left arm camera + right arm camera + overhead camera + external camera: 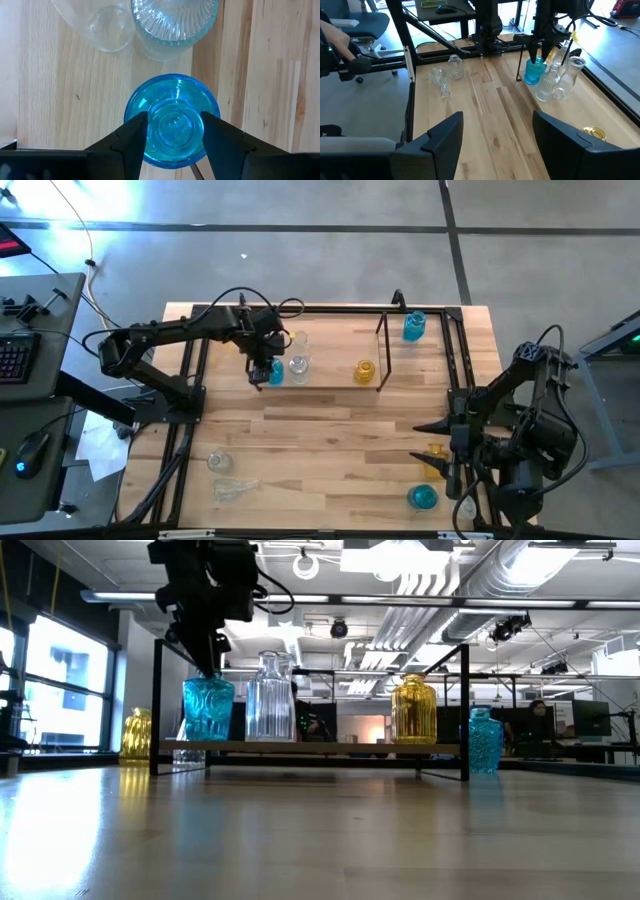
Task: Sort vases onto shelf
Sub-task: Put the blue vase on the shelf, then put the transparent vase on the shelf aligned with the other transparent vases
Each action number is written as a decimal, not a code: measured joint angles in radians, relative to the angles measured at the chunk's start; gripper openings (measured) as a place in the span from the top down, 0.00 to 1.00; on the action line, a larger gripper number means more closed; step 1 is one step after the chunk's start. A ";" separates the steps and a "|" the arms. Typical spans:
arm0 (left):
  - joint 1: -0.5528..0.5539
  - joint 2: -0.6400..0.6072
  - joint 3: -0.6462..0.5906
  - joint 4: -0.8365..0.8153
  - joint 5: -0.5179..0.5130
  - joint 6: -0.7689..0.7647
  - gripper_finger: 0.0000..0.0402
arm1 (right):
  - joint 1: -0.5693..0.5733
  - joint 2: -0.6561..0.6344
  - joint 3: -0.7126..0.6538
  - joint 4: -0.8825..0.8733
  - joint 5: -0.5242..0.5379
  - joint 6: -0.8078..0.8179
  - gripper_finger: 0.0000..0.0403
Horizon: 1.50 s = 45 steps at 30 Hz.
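At the mouth of the blue vase [172, 122], my left gripper [172, 134] has its fingers slightly apart, not clamping, so the vase stands on the shelf [310, 747] beside the clear ribbed vase [270, 700]. My right gripper [492, 137] waits open at the table's edge.

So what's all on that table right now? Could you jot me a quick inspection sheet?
Surface: light wooden table, edged by a black frame.
Job's things: blue vase, ribbed clear vase and amber vase stand on the shelf; another blue vase stands outside it; clear vases lie near the left front corner.
Clutter: nothing seen.
Grippers: left gripper at the blue vase's mouth, fingers slightly apart; right gripper open, waiting at the table's right edge.
Cables: black loops on the left arm.
Surroundings: desks, keyboard, office behind.
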 joint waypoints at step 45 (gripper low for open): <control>0.022 -0.566 0.250 -0.194 -0.526 -0.075 0.55 | -0.001 0.006 0.000 -0.026 0.050 0.000 0.45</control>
